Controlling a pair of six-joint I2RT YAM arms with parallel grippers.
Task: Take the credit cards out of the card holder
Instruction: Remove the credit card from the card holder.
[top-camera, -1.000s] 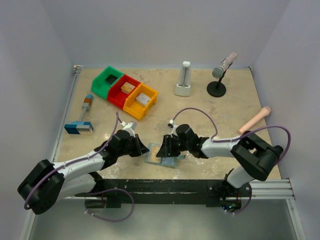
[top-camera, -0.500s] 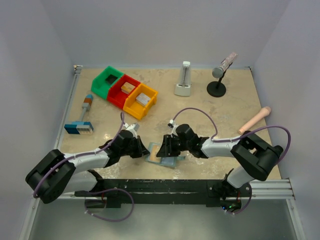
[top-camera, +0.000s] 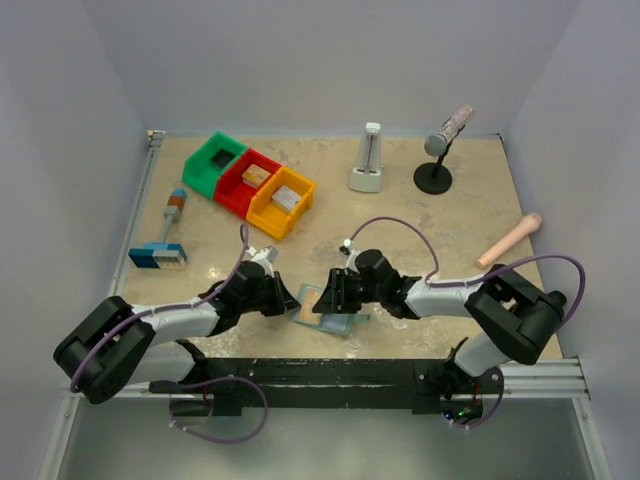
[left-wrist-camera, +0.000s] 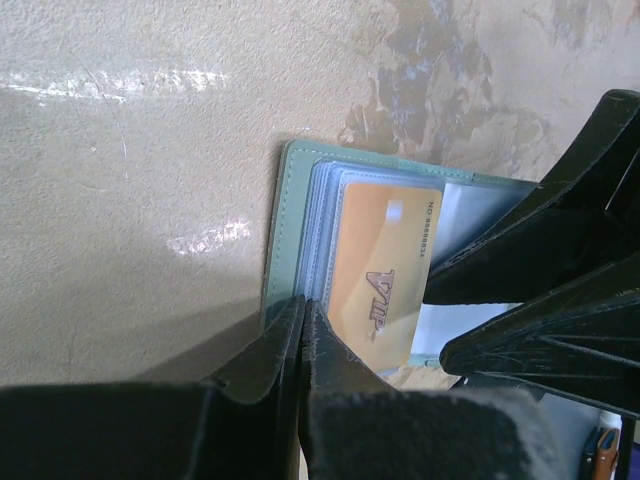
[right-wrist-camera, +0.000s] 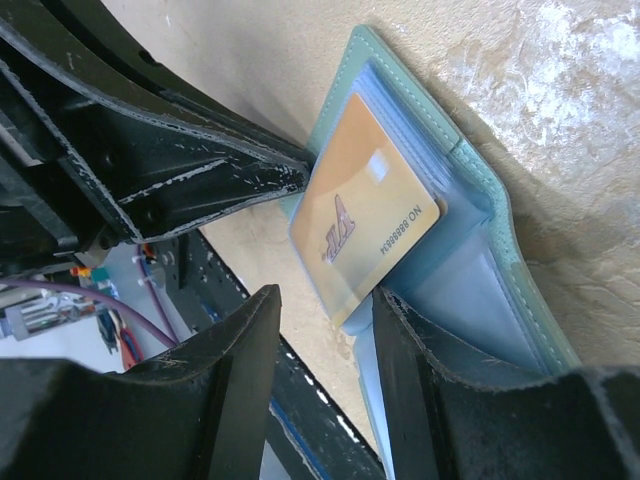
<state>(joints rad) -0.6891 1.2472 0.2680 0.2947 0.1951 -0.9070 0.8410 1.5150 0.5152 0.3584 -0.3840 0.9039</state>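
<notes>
On beige marbled worktop (top-camera: 440, 240), near centre: teal card holder (left-wrist-camera: 296, 200) lying open, orange-gold credit card (left-wrist-camera: 385, 260) protruding from its sleeves. Left tool (left-wrist-camera: 302, 310) closed, tips touching card holder's left edge. Right tool (right-wrist-camera: 325, 295) parted, straddling credit card's corner.

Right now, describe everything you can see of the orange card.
The orange-gold card is thin, glossy plastic with a VIP logo, a small pale chip and a printed number. It sticks partly out of a clear sleeve in the open teal card holder; its free corner sits between the spread fingers of the right gripper.
</notes>
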